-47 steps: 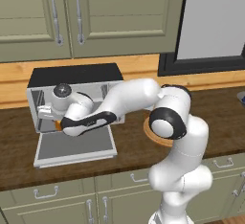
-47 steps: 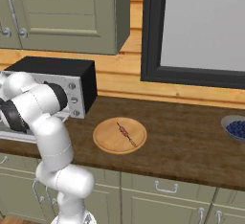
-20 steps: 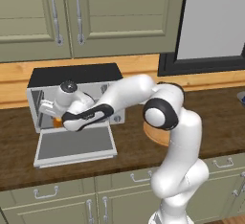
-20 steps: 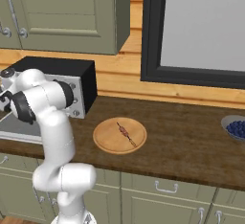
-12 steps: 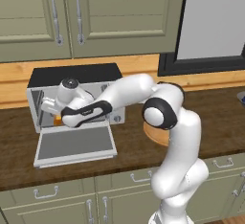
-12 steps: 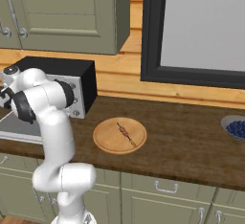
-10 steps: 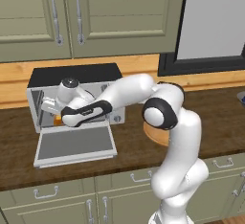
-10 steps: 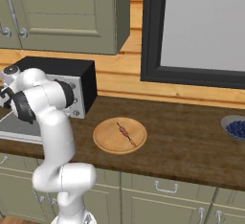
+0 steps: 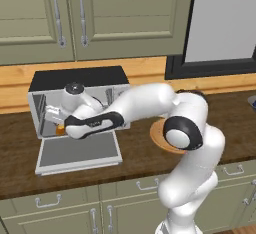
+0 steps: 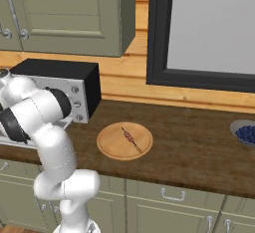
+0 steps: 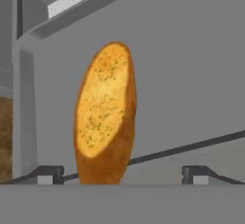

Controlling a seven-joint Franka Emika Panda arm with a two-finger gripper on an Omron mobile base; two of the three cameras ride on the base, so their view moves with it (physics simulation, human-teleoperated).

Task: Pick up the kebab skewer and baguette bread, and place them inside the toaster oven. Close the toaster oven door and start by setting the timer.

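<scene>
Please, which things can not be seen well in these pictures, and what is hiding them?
- Toaster oven interior, left base view: mostly behind the arm and hand.
- Baguette bread lower end, hand view: cut off, so its resting spot is unclear.
- Kebab skewer chunks, right base view: too small to count.
- Toaster oven door, right base view: behind the arm.

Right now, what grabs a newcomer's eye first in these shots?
The white arm reaching left into the open oven, door dropped flat on the counter. In the hand view, the baguette stands between the spread tips of the open tool. The skewer lies on the wooden plate, right of the oven.
</scene>
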